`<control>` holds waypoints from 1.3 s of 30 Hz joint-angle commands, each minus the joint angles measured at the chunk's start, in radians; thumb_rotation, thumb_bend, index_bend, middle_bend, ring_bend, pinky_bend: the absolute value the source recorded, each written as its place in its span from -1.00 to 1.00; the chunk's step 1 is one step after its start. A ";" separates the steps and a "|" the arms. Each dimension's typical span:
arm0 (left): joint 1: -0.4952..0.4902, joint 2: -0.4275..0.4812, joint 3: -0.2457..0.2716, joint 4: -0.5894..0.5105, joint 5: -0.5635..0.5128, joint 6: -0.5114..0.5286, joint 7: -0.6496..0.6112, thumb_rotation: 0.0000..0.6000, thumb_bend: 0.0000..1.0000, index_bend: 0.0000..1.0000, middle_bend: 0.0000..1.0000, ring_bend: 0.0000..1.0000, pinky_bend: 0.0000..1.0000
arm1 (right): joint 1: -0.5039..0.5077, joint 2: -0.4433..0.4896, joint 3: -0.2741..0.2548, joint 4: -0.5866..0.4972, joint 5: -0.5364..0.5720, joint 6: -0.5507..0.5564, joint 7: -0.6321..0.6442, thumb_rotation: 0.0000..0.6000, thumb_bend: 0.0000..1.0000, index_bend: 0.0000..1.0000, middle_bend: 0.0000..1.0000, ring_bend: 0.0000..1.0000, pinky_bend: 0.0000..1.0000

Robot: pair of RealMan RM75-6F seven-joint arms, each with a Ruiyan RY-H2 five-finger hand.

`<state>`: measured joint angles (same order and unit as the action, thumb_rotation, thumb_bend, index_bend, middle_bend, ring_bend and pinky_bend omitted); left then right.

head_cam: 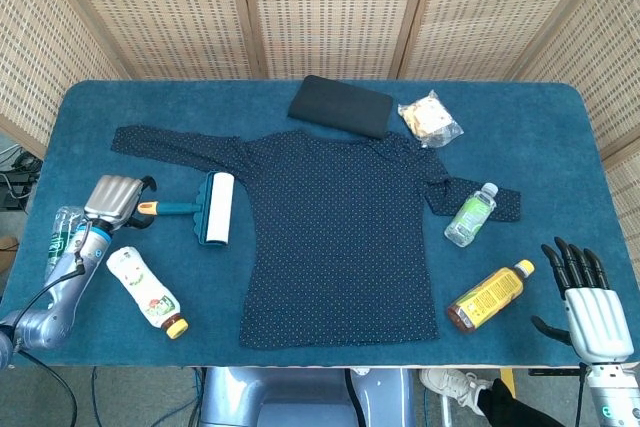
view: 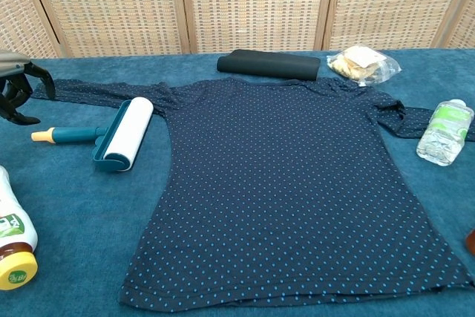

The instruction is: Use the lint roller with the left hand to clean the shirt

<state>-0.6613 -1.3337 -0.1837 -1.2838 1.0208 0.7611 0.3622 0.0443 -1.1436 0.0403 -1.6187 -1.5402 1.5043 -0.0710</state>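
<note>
A dark blue dotted shirt [head_cam: 340, 237] [view: 289, 183] lies flat across the middle of the table. The lint roller [head_cam: 205, 208] [view: 111, 135], white roll in a teal frame with a yellow-tipped handle, lies just left of the shirt. My left hand [head_cam: 115, 199] [view: 18, 87] hovers at the handle's yellow end, fingers apart and curved downward, holding nothing. My right hand [head_cam: 588, 292] hovers over the table's front right corner, fingers spread and empty; the chest view does not show it.
A white sauce bottle [head_cam: 145, 290] [view: 11, 243] lies front left, a clear bottle [head_cam: 62, 232] beside my left arm. A water bottle [head_cam: 470, 214] [view: 444, 131] and amber bottle [head_cam: 490, 296] lie right. A black pouch [head_cam: 340, 106] and snack bag [head_cam: 430, 119] sit behind the shirt.
</note>
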 commanded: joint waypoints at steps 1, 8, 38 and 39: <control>-0.017 -0.024 0.013 0.027 -0.008 -0.006 0.020 1.00 -0.42 -0.30 0.51 0.19 0.17 | 0.000 -0.002 0.000 0.003 0.002 0.000 0.000 1.00 -0.83 -1.00 -1.00 -1.00 -1.00; -0.047 -0.103 0.036 0.114 -0.010 0.008 0.068 1.00 -0.43 -0.29 0.51 0.19 0.17 | 0.000 -0.006 0.009 0.016 0.012 0.004 0.009 1.00 -0.83 -1.00 -1.00 -1.00 -1.00; -0.101 -0.265 0.069 0.336 -0.051 -0.051 0.103 1.00 -0.55 -0.18 0.51 0.19 0.17 | 0.006 -0.019 0.022 0.056 0.046 -0.011 0.024 1.00 -0.83 -1.00 -1.00 -1.00 -1.00; -0.102 -0.268 0.070 0.342 -0.051 -0.055 0.102 1.00 -0.55 -0.17 0.51 0.19 0.17 | 0.007 -0.019 0.022 0.057 0.046 -0.012 0.023 1.00 -0.83 -1.00 -1.00 -1.00 -1.00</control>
<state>-0.7620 -1.5982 -0.1150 -0.9463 0.9701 0.7099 0.4656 0.0507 -1.1629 0.0627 -1.5618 -1.4943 1.4926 -0.0477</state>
